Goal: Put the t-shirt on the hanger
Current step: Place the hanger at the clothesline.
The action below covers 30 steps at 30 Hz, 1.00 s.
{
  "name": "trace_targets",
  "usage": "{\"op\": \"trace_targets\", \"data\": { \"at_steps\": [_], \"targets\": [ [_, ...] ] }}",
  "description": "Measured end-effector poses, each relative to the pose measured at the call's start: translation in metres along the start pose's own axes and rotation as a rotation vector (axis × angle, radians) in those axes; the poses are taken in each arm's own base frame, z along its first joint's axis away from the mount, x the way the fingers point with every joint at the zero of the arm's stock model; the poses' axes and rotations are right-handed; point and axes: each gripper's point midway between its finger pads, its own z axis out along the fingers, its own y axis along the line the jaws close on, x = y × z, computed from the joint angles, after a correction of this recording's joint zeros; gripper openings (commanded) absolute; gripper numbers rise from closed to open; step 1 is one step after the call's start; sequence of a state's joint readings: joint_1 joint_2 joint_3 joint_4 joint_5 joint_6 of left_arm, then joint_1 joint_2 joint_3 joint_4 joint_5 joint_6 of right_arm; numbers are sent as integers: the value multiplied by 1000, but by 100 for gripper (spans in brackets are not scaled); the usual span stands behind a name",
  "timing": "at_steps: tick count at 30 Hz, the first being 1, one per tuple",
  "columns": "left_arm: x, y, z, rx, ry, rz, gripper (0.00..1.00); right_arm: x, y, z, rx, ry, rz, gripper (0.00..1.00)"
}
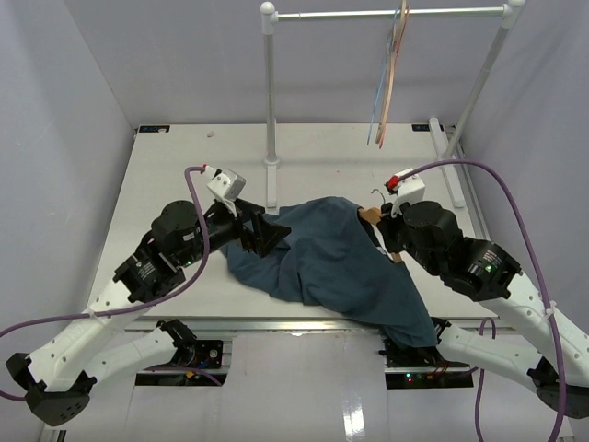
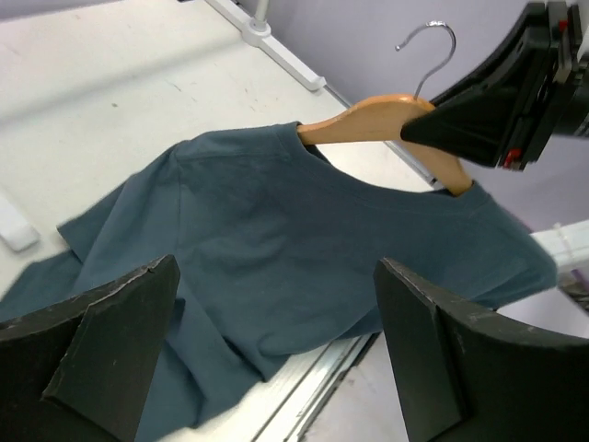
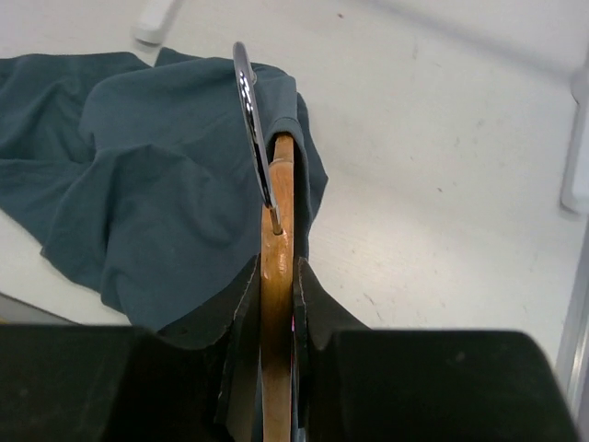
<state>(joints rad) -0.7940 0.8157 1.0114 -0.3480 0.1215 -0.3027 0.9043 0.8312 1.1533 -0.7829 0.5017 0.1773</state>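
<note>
The dark teal t-shirt (image 1: 336, 262) lies crumpled on the table, with its right part hanging over the front edge. The wooden hanger (image 2: 373, 115) stands upright with its metal hook (image 2: 433, 51) on top, and both its arms run down into the t-shirt's (image 2: 294, 230) neck opening. My right gripper (image 3: 276, 272) is shut on the hanger (image 3: 280, 184) just below the hook, at the shirt's right end (image 1: 391, 232). My left gripper (image 2: 276, 276) is open, with nothing between its fingers. It hovers at the shirt's left edge (image 1: 264, 235).
A white clothes rack (image 1: 270, 92) stands at the back of the table, with thin coloured hangers (image 1: 386, 83) on its rail. Its base (image 2: 267, 32) lies behind the shirt. A white foot of the rack sits on the table close to the shirt. The table's metal front edge (image 2: 304, 396) runs under the shirt's hanging part.
</note>
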Motion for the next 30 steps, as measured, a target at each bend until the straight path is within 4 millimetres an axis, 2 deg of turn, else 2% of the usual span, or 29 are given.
{"op": "trace_targets", "data": {
  "at_steps": [4,8,12,16,21,28,30],
  "targets": [
    [14,2,15,-6,18,-109,98,16,-24,-1,144,39,32,8],
    [37,6,24,-2,43,-169,98,20,-48,2,305,68,40,8],
    [58,11,31,-11,69,-200,98,13,-74,11,478,112,30,8],
    [69,15,36,-13,72,-216,98,-2,-96,23,627,142,16,8],
    [77,18,42,-2,47,-206,98,-44,-123,26,743,90,-19,8],
    [115,30,65,-4,111,-203,98,-142,-153,7,813,-147,-11,8],
    [129,32,69,-4,148,-197,98,-161,-158,1,818,-201,-5,8]
  ]
}}
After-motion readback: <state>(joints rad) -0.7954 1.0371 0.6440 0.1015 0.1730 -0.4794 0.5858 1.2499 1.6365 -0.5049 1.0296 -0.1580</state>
